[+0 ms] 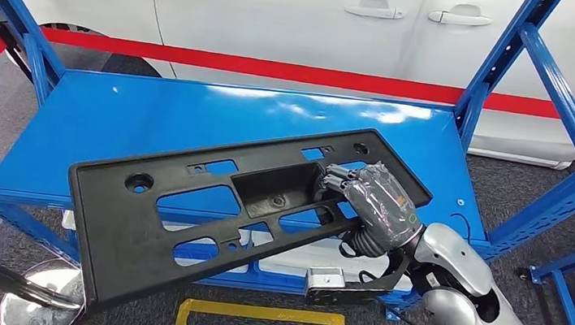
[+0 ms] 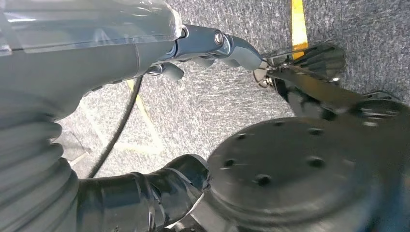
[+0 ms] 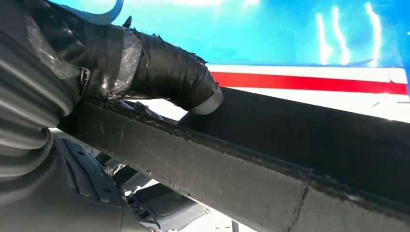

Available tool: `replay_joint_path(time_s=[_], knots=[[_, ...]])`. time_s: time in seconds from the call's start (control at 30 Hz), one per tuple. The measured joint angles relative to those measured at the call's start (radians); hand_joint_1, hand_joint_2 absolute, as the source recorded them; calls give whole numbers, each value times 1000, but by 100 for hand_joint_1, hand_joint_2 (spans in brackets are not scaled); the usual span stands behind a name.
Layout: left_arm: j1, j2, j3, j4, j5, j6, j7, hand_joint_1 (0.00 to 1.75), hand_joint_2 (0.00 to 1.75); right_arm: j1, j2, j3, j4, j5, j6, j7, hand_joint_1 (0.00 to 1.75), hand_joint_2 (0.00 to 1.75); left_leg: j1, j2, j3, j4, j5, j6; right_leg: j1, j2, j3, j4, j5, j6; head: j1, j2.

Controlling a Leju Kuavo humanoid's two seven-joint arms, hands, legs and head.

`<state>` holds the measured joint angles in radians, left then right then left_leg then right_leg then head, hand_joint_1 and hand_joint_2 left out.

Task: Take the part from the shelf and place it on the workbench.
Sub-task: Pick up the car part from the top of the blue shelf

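A long black plastic part (image 1: 181,208) with several cut-outs hangs tilted over the front edge of the blue shelf (image 1: 150,118), its left end sticking out low past the edge. My right hand (image 1: 370,200) grips it near the middle recess, fingers hooked into an opening. In the right wrist view the taped thumb (image 3: 169,72) presses on the rim of the black part (image 3: 232,169). My left hand (image 2: 212,46) hangs over grey carpet with its fingers held straight out and nothing in them.
Blue uprights (image 1: 517,58) stand at the shelf's back right and left. A white car (image 1: 326,11) and a red barrier line (image 1: 278,70) lie behind it. A chrome stand base (image 1: 40,298) and yellow floor marking (image 1: 263,315) are in front, below the shelf.
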<state>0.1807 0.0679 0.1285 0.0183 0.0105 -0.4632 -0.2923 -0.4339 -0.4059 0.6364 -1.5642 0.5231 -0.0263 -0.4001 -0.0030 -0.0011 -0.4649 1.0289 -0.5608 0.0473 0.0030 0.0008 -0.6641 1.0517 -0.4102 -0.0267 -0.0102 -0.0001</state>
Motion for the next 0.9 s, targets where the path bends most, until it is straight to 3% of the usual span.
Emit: replay_joint_path(time_s=[0.07, 0.13, 0.17, 0.27, 0.3, 0.33, 0.37, 0.4, 0.47, 0.53, 0.63, 0.67, 0.7, 0.77, 0.8, 0.83, 0.87, 0.9], knots=[[0, 3, -4, 0, -2, 2, -1, 0, 175, -2, 0, 2, -4, -3, 2, 1, 175, 175, -8, 1, 12, -38, 9, 5, -5, -2, -1, -11, 19, 12, 0, 0], [0, 6, -8, 0, -6, 1, -4, 0, 175, 1, -1, 4, -9, -5, 2, 0, 175, 175, -4, 3, 4, -62, 40, 9, -6, -2, -6, -19, 26, 24, 0, 0], [-1, 7, -9, 0, -9, 0, -7, 0, 175, 3, -3, 4, -11, -7, 1, -1, 175, 175, 0, 5, -1, -76, 59, 12, -6, 0, -12, -7, 3, 29, 1, 0], [1, 6, -14, 0, -16, -3, -15, 0, 175, 14, -9, 4, -15, -8, -2, -7, 175, 175, 4, 12, -34, -87, 100, 15, -11, 1, -44, 132, -138, 43, 2, 0], [2, 6, -14, 0, -18, -4, -16, 0, 175, 20, -12, 4, -15, -8, -4, -8, 175, 175, 4, 12, -50, -81, 109, 12, -15, 1, -51, 189, -163, 49, 2, 0], [3, 6, -15, 0, -19, -5, -17, 0, 175, 25, -14, 4, -15, -8, -4, -9, 175, 175, 5, 13, -68, -73, 115, 9, -19, 0, -48, 226, -165, 54, 2, 0], [4, 6, -16, 0, -20, -6, -18, 0, 175, 29, -16, 4, -15, -8, -5, -9, 175, 175, 7, 13, -86, -63, 121, 5, -23, 0, -32, 235, -147, 59, 2, 0], [5, 6, -18, 0, -20, -5, -18, 0, 175, 31, -17, 4, -16, -8, -5, -10, 175, 175, 9, 13, -105, -50, 126, 1, -27, 0, 2, 207, -120, 64, 2, 0], [4, 5, -20, 0, -20, 2, -13, 0, 175, 30, -18, 4, -19, -8, -6, -10, 175, 175, 11, 13, -140, -19, 131, -8, -30, -2, 98, 81, -104, 69, 2, 0], [2, 4, -22, 0, -20, 14, -4, 0, 175, 28, -17, 4, -22, -7, -8, -10, 175, 175, 10, 13, -160, 1, 138, -21, -26, -2, 151, -6, -125, 57, 2, 0], [2, -2, -25, 0, -21, 31, 2, 0, 175, 36, -14, 4, -23, 6, -26, -13, 175, 175, 12, 13, -170, 6, 148, -42, -24, 2, 138, -19, -114, 28, 2, 0], [3, -6, -27, 0, -21, 37, 3, 0, 175, 43, -12, 4, -23, 12, -36, -16, 175, 175, 14, 12, -177, 19, 128, -48, -25, 3, 129, -21, -104, 18, 2, 0], [3, -9, -30, 1, -21, 42, 3, 0, 175, 50, -10, 4, -23, 17, -46, -20, 175, 175, 15, 11, -189, 49, 90, -52, -26, 4, 117, -22, -92, 10, 2, 0], [3, -15, -34, 1, -22, 51, 4, 0, 175, 64, -6, 4, -23, 25, -60, -25, 175, 175, 17, 10, -220, 161, -13, -57, -26, 11, 90, -22, -69, 2, 1, 0], [3, -18, -36, 1, -22, 54, 6, 0, 175, 71, -4, 4, -23, 28, -63, -25, 175, 175, 17, 10, -230, 222, -47, -58, -24, 16, 76, -21, -58, 2, 1, 0], [2, -20, -37, 1, -22, 58, 9, 0, 175, 77, -2, 4, -23, 30, -65, -25, 175, 175, 16, 9, -231, 266, -56, -57, -23, 21, 61, -20, -46, 3, 1, 0], [-1, -22, -37, 1, -22, 61, 12, 0, 175, 82, 1, 4, -23, 32, -66, -25, 175, 175, 16, 8, -217, 279, -41, -54, -22, 27, 46, -18, -34, 4, 1, 0], [-3, -24, -37, 1, -21, 63, 15, 0, 175, 84, 4, 4, -23, 32, -66, -25, 175, 175, 15, 4, -185, 257, -13, -49, -20, 35, 31, -17, -22, 6, 1, 0]])
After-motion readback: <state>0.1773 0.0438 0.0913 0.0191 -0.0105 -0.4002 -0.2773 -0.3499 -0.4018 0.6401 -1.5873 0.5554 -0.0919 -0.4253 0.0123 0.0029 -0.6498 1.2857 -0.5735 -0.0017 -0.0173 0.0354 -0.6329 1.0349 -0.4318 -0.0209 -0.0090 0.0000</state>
